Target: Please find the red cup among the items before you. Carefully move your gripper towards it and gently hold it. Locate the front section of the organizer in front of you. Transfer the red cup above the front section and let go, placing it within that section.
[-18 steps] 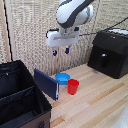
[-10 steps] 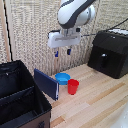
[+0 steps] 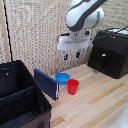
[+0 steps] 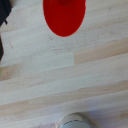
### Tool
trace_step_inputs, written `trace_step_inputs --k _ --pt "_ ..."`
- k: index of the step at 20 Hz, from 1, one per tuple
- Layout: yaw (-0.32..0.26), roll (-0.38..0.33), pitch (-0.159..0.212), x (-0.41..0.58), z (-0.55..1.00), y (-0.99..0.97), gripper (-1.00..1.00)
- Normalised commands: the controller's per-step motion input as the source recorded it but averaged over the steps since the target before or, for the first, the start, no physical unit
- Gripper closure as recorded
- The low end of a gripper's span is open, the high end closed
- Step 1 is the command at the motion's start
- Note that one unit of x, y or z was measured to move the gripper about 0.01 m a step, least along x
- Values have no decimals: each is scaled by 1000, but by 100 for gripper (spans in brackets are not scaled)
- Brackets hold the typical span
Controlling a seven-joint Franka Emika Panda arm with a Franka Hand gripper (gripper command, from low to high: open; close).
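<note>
The red cup [image 3: 73, 86] stands upright on the wooden table, just beside the shallow blue bowl [image 3: 62, 77]. In the wrist view the red cup [image 4: 64, 16] shows from above as a red disc. My gripper [image 3: 71, 56] hangs well above the cup and bowl, its two dark-blue fingers apart with nothing between them. The black organizer [image 3: 20, 102] sits at the exterior view's left, its thin divider splitting it into two compartments; the front section [image 3: 22, 112] is nearest the camera and looks empty.
A dark blue flat panel [image 3: 46, 83] leans beside the organizer, next to the bowl. A black boxy appliance [image 3: 111, 52] with a handle stands at the exterior view's right. A woven screen backs the table.
The arm has shifted slightly; the cup, bowl and organizer have not moved.
</note>
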Motion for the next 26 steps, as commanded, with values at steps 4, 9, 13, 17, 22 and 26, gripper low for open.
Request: trace_step_inputs --k 4,9,13,17,22,26 --pt "-1 47 0 -109 -338 -326 -100" --pt "0 56 0 -109 -441 -282 -100" --pt "0 68 0 -110 -481 -281 -100" --pt "0 66 0 -151 -521 -304 -100" --pt "0 55 10 -138 -493 -259 -100" --pt "0 11 -8 -8 -438 -111 -100"
